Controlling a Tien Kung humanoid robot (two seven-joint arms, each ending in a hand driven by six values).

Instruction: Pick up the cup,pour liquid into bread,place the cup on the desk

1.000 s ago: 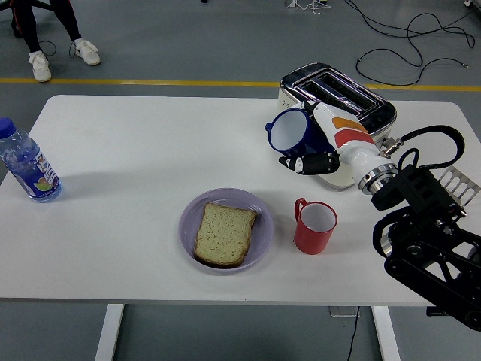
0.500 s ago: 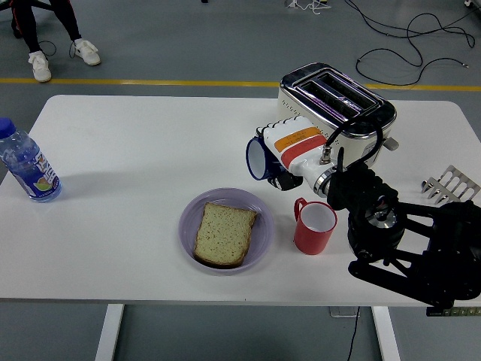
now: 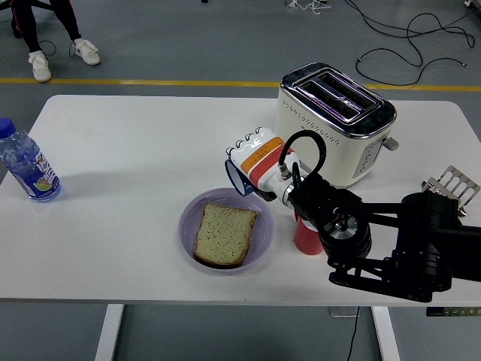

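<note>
My right hand [image 3: 252,162], white with an orange band, is shut on a blue cup [image 3: 237,181] and holds it tipped on its side, mouth to the left, just above the upper right rim of the purple plate [image 3: 192,212]. A slice of bread [image 3: 223,234] lies flat on that plate. The cup is mostly hidden under the hand. My black right arm [image 3: 376,241] crosses in from the lower right. No liquid shows.
A red mug [image 3: 306,237] stands right of the plate, half hidden behind my arm. A cream toaster [image 3: 334,113] sits at the back right, a metal rack [image 3: 451,180] at the right edge, a water bottle [image 3: 26,167] far left. A person's legs [image 3: 56,34] show beyond the table.
My right hand has carried the blue cup from beside the toaster leftward and down to the plate's edge, tipping it further over. The arm now covers part of the red mug.
</note>
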